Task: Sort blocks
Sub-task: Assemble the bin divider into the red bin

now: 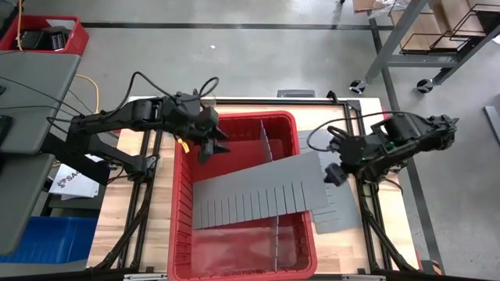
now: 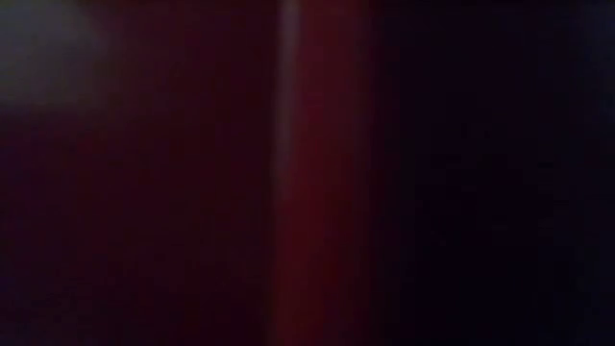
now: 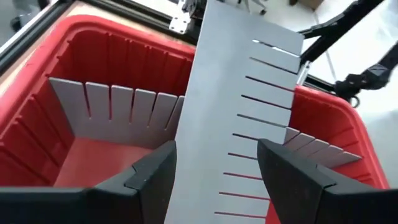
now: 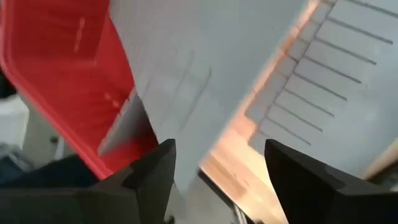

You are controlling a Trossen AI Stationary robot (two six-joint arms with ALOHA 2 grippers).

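**Inspector:** Red bin (image 1: 181,234) sits mid-surface, a grey slotted divider sheet (image 1: 258,199) lying across it toward three o'clock. No blocks are visible in any view.

**Assessor:** And the fingers?

**Inspector:** Left gripper (image 1: 209,145), at the bin's ten o'clock corner, is spread and empty; right gripper (image 1: 332,173), at three o'clock over a second sheet (image 1: 340,211), likewise.

**Assessor:** Step?

**Inspector:** Judged: setting dividers, before sorting. Next calls for seating the loose sheet upright.

**Assessor:** Surroundings?

**Inspector:** Wooden surface (image 1: 137,211); concrete floor, metal shelving at one o'clock.
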